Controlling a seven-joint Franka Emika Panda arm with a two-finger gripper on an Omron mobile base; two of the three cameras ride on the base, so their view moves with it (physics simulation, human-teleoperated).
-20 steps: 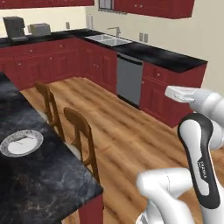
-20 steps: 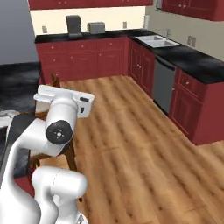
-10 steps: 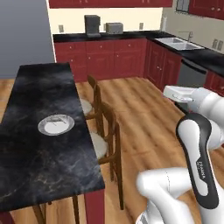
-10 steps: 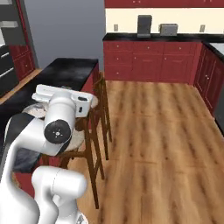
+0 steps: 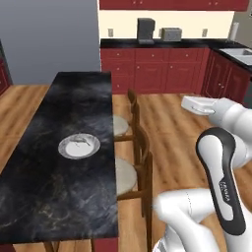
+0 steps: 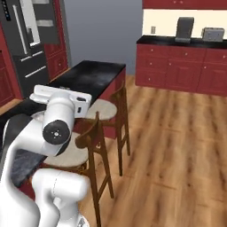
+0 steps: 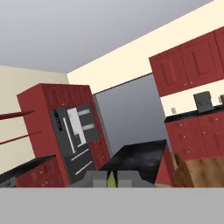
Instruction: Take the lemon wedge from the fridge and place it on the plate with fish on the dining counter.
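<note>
Gripper (image 7: 111, 180) is clamped on the lemon wedge (image 7: 111, 179) (a yellow-green sliver between the 2 tips). The plate with fish (image 5: 79, 146) sits mid-slab on the dining counter (image 5: 78, 96). Recommended: close in alongside, keep the hand level, release low over bare rim. Fridge (image 6: 27, 42) stands behind. Legible writing: "FRANKA" on the arm.

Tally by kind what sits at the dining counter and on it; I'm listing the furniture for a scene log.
Dining counter: 1
Wooden stools: 2
Plate with fish: 1
Total: 4
</note>
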